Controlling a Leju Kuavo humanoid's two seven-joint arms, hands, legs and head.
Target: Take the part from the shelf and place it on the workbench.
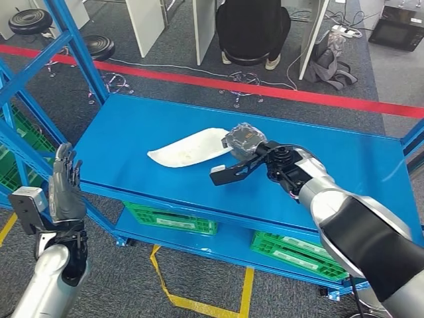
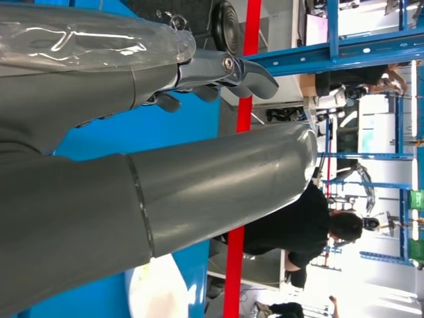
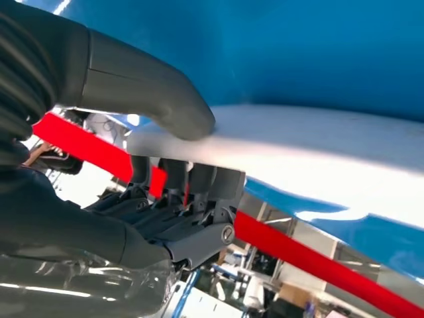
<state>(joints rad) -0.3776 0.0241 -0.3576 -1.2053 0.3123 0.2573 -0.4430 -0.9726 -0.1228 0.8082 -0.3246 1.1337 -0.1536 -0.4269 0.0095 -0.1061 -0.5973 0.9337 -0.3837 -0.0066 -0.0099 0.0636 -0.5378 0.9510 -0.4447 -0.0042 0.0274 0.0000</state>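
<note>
The part is a long, white, curved piece lying on the blue workbench, near its middle. My right hand is at the part's right end. In the right wrist view its thumb presses one face of the white part while the fingers press the other, so it grips the part. My left hand is raised off the workbench's left front corner, fingers straight and apart, holding nothing. The left wrist view shows its fingers extended, with a bit of the white part beyond.
A blue shelf frame with green crates stands on the left. More green crates sit on the lower level under the workbench. A person in black sits behind the table, beyond a red floor line. Yellow tape marks the floor in front.
</note>
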